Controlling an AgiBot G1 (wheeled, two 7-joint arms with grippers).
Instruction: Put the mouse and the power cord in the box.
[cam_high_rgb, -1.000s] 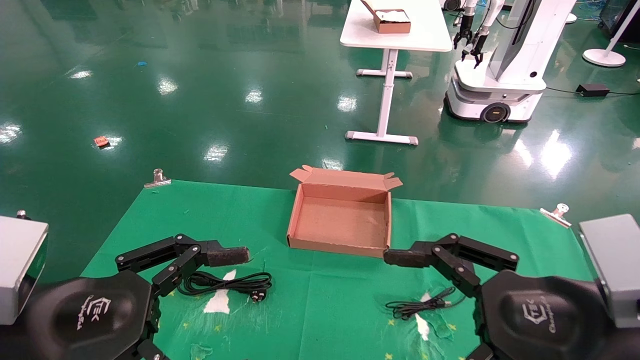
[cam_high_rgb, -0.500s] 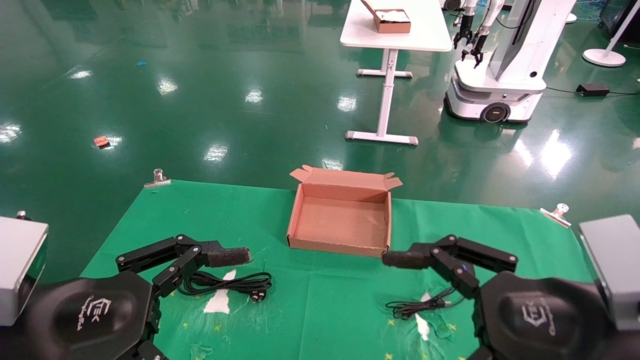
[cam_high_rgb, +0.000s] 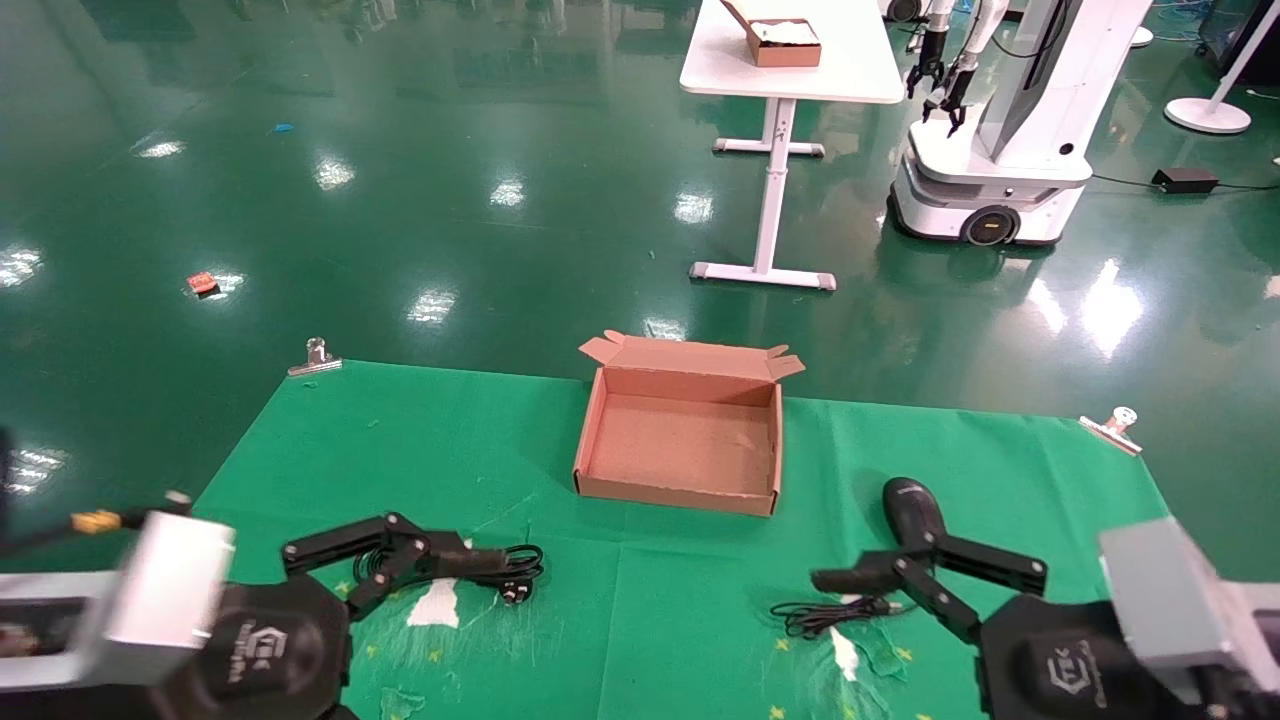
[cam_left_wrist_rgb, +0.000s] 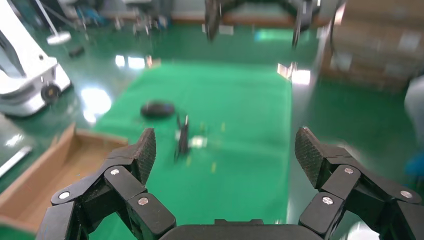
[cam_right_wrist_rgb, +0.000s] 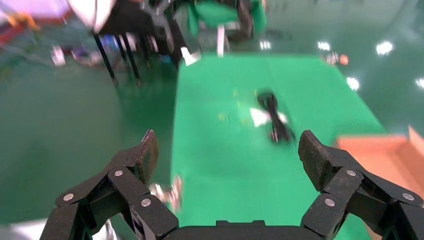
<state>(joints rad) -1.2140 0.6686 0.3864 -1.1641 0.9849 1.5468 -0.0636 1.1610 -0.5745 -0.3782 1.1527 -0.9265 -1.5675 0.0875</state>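
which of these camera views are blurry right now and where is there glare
Head view: mostly sharp, with motion smear on the left arm's grey housing; bright light reflections dot the glossy floor. Left wrist view: background soft, the mouse a dark blur. Right wrist view: background smeared, the power cord fuzzy, white glints on the floor.

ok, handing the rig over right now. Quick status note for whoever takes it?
Left gripper: open, holding nothing, still high, coming down toward the power cord at the near left of the green cloth.
Right gripper: open, holding nothing, near right, by the mouse and its thin cable.
Box: open, mid-table, nothing in it.
Done: nothing packed yet.
Left: grasp the mouse and the cord, place both in the box.
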